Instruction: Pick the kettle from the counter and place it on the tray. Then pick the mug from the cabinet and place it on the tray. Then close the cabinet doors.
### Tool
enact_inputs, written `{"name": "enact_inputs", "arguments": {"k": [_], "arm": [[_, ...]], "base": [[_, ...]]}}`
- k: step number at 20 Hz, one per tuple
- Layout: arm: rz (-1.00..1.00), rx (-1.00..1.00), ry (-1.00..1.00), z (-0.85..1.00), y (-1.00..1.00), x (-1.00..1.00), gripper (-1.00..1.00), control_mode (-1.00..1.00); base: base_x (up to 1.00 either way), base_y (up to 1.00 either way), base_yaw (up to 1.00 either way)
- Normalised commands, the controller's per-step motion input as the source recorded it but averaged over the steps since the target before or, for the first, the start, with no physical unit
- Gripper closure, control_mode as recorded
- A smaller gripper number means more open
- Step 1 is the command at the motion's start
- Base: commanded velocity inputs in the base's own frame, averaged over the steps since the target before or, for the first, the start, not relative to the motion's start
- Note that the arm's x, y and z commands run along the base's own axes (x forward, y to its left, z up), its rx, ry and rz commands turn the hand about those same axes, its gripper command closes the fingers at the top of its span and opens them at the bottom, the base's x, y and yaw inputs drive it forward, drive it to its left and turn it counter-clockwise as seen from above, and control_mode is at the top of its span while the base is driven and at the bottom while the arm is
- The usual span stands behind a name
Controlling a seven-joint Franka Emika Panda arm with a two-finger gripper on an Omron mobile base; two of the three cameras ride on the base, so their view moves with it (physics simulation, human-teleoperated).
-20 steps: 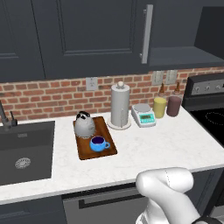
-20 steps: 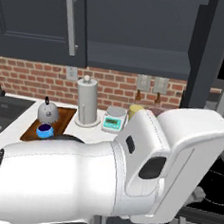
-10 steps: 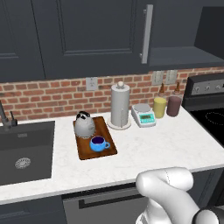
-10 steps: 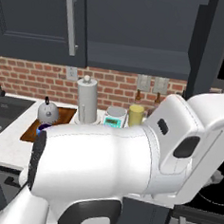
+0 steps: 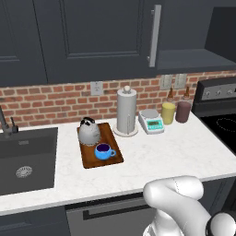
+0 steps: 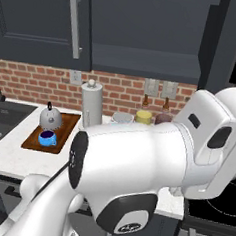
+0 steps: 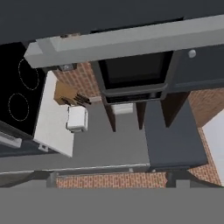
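Both the kettle and the blue mug sit on the brown tray on the white desk, and only the right cabinet door still looks open, so I judge the task nearly done. The arm should slowly close that door. The pincer stands apart, holding nothing. The kettle is squat, silver, with a black knob

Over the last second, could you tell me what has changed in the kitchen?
Only the arm moved: in the right base view it swung across and now hides most of the scale. The kettle and blue mug stayed on the tray, beside the paper-towel roll; the right cabinet door stayed open.
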Motion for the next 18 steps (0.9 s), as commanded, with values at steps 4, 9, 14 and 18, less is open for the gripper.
{"name": "enact_inputs", "arguments": {"k": [4,9,14,18], "arm": [[0.00,-0.09,0.03,-0.01,-0.05,0.60,-1.00,-1.00],[0.07,-0.04,0.06,-0.06,-0.03,0.51,-1.00,-1.00],[0.11,-0.07,0.00,-0.02,0.07,0.39,-1.00,-1.00],[0.10,-0.05,0.03,0.00,0.07,0.36,-1.00,-1.00]], "base": [[0.00,0.00,0.00],[0.00,0.00,0.00],[0.00,0.00,0.00],[0.00,0.00,0.00]]}}
